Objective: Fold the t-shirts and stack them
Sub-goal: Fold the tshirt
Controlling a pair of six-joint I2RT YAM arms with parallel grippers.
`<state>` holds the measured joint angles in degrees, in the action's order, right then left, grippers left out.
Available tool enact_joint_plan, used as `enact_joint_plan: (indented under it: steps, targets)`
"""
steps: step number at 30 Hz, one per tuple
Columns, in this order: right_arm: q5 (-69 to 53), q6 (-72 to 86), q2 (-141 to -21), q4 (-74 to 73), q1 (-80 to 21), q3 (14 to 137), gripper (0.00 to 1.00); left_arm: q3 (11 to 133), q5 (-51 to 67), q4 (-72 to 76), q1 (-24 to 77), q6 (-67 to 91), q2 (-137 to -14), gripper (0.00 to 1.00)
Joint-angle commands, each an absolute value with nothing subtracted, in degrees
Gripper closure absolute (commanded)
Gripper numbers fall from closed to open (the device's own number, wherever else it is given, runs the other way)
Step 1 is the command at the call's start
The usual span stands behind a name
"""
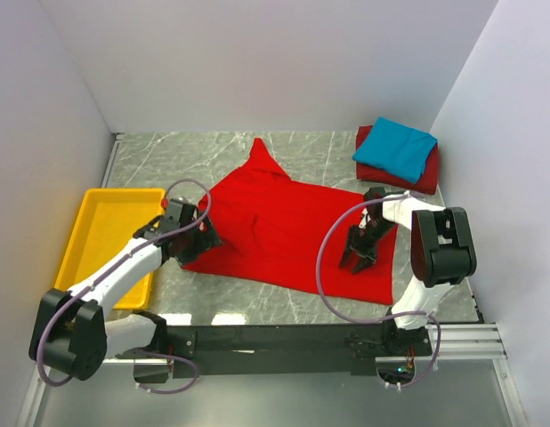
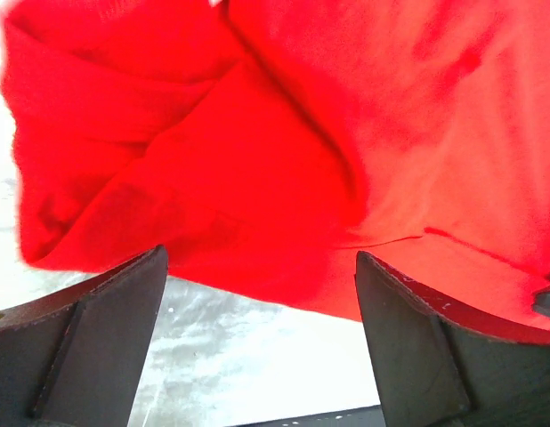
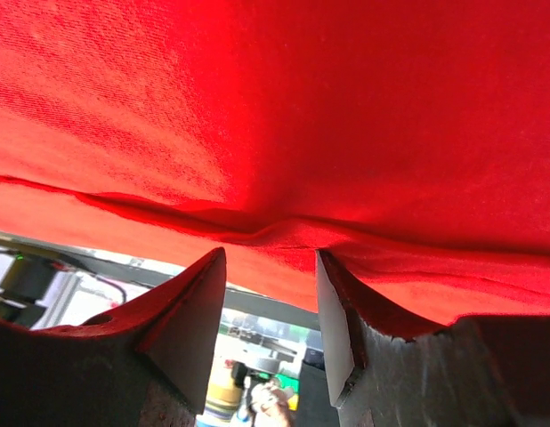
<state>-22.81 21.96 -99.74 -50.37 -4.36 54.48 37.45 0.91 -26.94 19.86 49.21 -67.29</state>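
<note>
Grey-veined marble table point(image 1: 319, 151) between white walls carried the bright red t-shirt point(image 1: 275, 222), spread open and not yet folded. Its long axis ran across from one arm to the other, with one pointed part reaching away from both.

The left gripper point(image 1: 204, 236) sat at the shirt's left end. In its wrist view the fingers point(image 2: 106, 338) stood wide apart and held nothing. Bare table showed between them, and the bunched cloth edge lay just ahead of the tips.

The right gripper point(image 1: 355, 260) hung over the shirt's right end, pointing back toward the near hem. Its jaws kept a narrower gap. The hem crossed right at the tips with a small pucker, and open space showed between the fingers, so the cloth did not look clamped.

Each arm therefore had its own end of the shirt straight in front of it. A fold along the long axis would seem to need both to close on those edges together.

Beyond the right gripper, well apart, the turquoise-blue t-shirt point(image 1: 395, 147) lay folded on the darker red t-shirt point(image 1: 426, 178). A yellow tray point(image 1: 88, 197) stood outside the left arm.
</note>
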Motion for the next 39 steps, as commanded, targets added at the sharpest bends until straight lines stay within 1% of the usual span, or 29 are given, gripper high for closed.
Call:
enact_joint_plan:
  steps: [1,3,5,11,16,18,24,26,36,39]
  targets:
    - [-18.46,19.95,-97.30,-52.90,-4.66,56.41,0.48,44.63,-2.81,-30.06,20.04,47.65,-65.56,0.09]
    - [-18.54,19.86,-97.03,-53.52,-4.66,58.44,0.48,49.71,-3.60,-29.36,20.30,46.15,-67.58,0.09]
    - [-18.81,20.13,-97.12,-53.88,-4.75,61.60,0.48,53.59,-4.04,-28.13,21.00,43.43,-73.19,0.09]
    - [-19.60,21.09,-96.86,-53.70,-4.75,69.16,0.48,72.47,-5.27,-27.50,26.01,38.24,-90.86,0.12]
    - [-20.74,22.67,-95.10,-52.03,-4.66,72.94,0.48,81.37,-5.10,-30.58,29.17,36.39,-103.15,0.19]
    - [-21.62,23.03,-95.10,-51.68,-4.75,73.56,0.48,83.92,-5.27,-31.90,30.41,36.39,-105.46,0.20]
    - [-21.97,22.85,-96.06,-51.24,-4.66,73.48,0.48,85.61,-6.59,-34.10,31.73,37.00,-109.51,0.28]
    - [-22.24,22.76,-96.24,-51.06,-4.66,73.39,0.48,85.78,-6.15,-33.40,31.73,36.74,-110.47,0.33]
    - [-23.20,22.50,-96.86,-50.89,-4.66,73.30,0.48,88.24,-6.24,-34.37,31.82,36.30,-115.31,0.40]
    - [-23.29,22.41,-97.12,-50.89,-4.66,73.30,0.48,88.86,-6.15,-34.54,31.73,36.21,-116.19,0.46]
